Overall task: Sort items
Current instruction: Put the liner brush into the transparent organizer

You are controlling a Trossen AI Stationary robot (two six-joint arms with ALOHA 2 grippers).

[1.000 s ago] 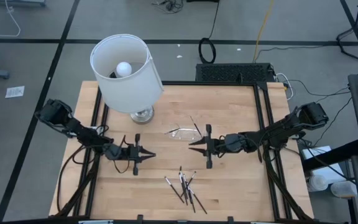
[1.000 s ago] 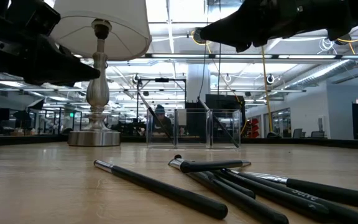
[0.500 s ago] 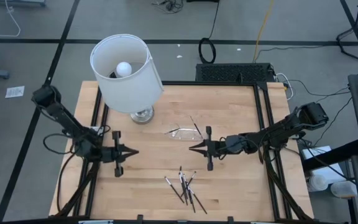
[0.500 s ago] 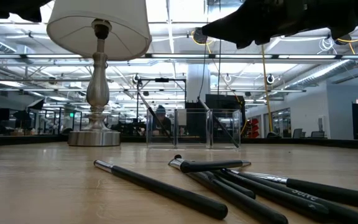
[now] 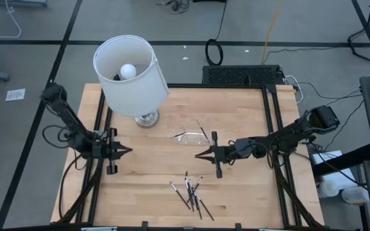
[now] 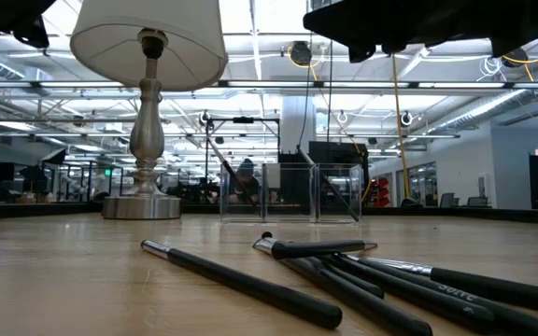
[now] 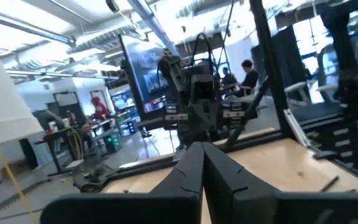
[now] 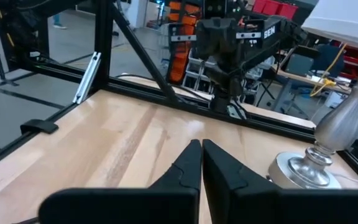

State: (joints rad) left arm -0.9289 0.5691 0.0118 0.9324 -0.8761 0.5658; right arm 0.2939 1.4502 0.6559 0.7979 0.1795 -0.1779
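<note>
Left end effector (image 5: 126, 151) pulled back to the bench's left edge, fingers closed, empty — right end effector (image 5: 200, 154) closed too; sticks (image 5: 191, 190) unsorted.

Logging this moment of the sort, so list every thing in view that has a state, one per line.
left end effector: shut, empty, at the table's left edge
right end effector: shut, empty, mid-table above the pile
items: loose pile lying flat near the table's front edge, unsorted
clear tray: two sticks leaning in it
lamp: upright, back left
</note>
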